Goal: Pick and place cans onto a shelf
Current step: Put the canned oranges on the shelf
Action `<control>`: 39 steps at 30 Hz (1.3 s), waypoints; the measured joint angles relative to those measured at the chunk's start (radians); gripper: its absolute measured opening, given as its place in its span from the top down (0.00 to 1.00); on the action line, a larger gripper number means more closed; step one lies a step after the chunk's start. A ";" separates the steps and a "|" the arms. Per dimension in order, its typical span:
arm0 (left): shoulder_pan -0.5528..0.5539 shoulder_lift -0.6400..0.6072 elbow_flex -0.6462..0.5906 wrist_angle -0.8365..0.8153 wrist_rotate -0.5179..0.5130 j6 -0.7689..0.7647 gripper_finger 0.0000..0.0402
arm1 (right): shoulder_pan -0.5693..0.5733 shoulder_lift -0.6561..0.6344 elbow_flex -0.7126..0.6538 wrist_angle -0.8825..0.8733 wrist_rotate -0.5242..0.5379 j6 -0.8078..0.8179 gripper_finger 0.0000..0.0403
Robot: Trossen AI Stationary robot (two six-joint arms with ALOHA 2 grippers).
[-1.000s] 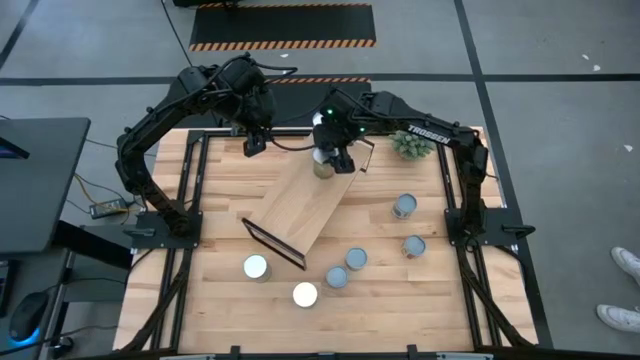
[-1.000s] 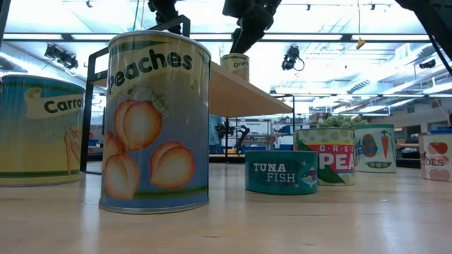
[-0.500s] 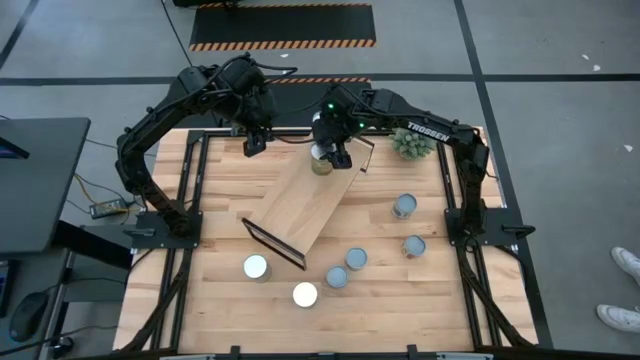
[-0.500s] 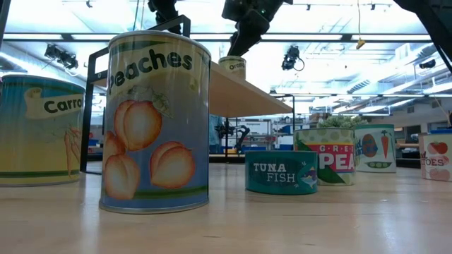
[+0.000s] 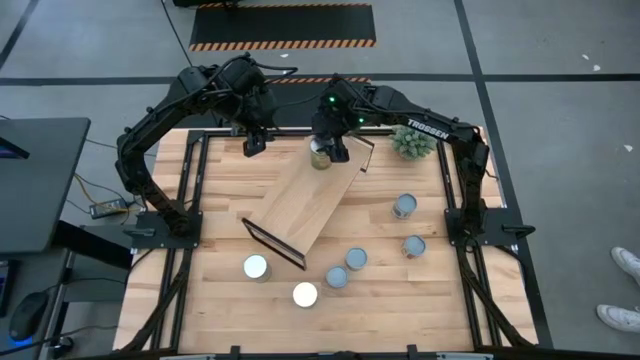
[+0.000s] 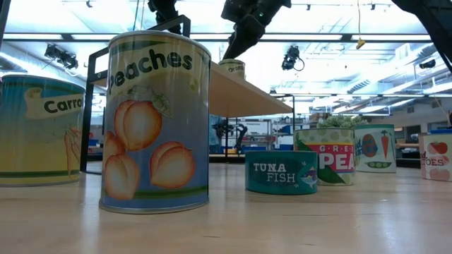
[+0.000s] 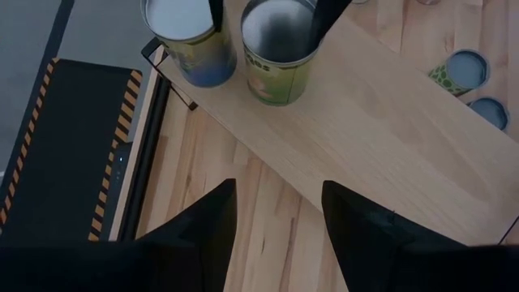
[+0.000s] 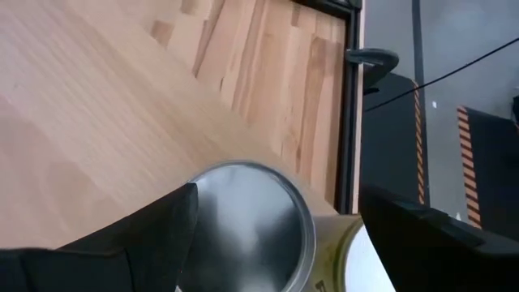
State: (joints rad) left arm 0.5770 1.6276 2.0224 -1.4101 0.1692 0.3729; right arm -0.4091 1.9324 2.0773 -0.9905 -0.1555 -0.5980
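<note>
Two cans (image 7: 280, 49) are standing at the shelf's (image 5: 310, 205) far end. Right hand (image 5: 333, 150) is hovering wide open above one, gripping nothing; left hand (image 5: 254, 143) is waiting half-open, empty, near counter's (image 5: 220, 230) far edge.

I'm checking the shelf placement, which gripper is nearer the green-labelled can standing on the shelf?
Right. The right gripper sits open just above the can on the shelf; the left gripper hovers off the shelf's far end.
</note>
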 joint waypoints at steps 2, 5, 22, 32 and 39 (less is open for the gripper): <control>0.000 0.000 0.000 0.000 0.000 -0.001 0.53 | 0.000 0.000 0.000 0.000 0.008 0.002 0.14; 0.000 0.000 0.000 0.000 0.001 0.001 0.53 | -0.001 -0.018 0.000 -0.003 0.049 0.003 0.14; -0.004 0.002 0.000 0.066 -0.042 0.017 0.53 | 0.053 -0.170 -0.099 -0.273 0.223 0.262 0.14; -0.004 0.002 0.000 0.066 -0.044 0.016 0.53 | 0.135 -0.379 -0.583 0.270 0.449 0.068 0.14; -0.005 0.002 0.000 0.065 -0.041 -0.041 0.53 | 0.139 -0.401 -0.787 0.521 0.523 0.061 0.14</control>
State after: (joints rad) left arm 0.5721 1.6299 2.0224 -1.3449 0.1280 0.3322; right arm -0.2703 1.5317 1.2898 -0.4694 0.3679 -0.5368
